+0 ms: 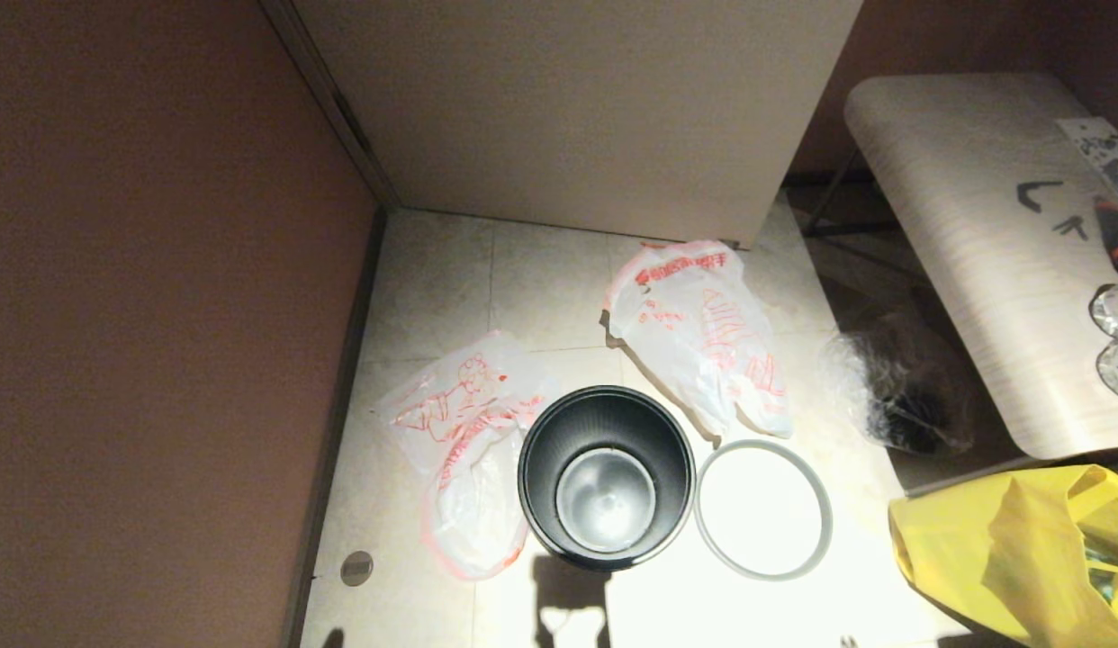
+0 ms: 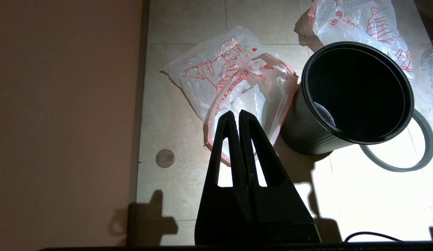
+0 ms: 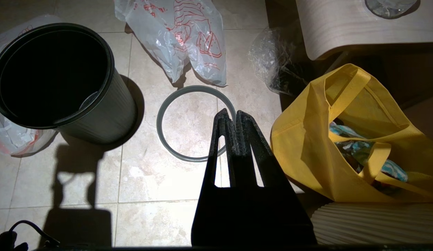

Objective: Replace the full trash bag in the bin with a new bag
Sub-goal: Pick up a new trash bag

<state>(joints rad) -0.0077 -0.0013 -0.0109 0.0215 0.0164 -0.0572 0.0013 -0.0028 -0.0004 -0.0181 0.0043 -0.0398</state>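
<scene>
Two end effectors, left (image 2: 236,115) and right (image 3: 230,114), hang pressed together over the floor, so with the small round black ribbed bin (image 1: 606,475) empty, you next spread one for the limp white-and-red new bag (image 1: 464,432).

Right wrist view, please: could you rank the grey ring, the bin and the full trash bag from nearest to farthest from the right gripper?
From the shut right gripper:
1. Grey ring, on the floor directly beneath the fingers.
2. Bin, off to one side.
3. Full trash bag, on the floor beyond the ring.
</scene>
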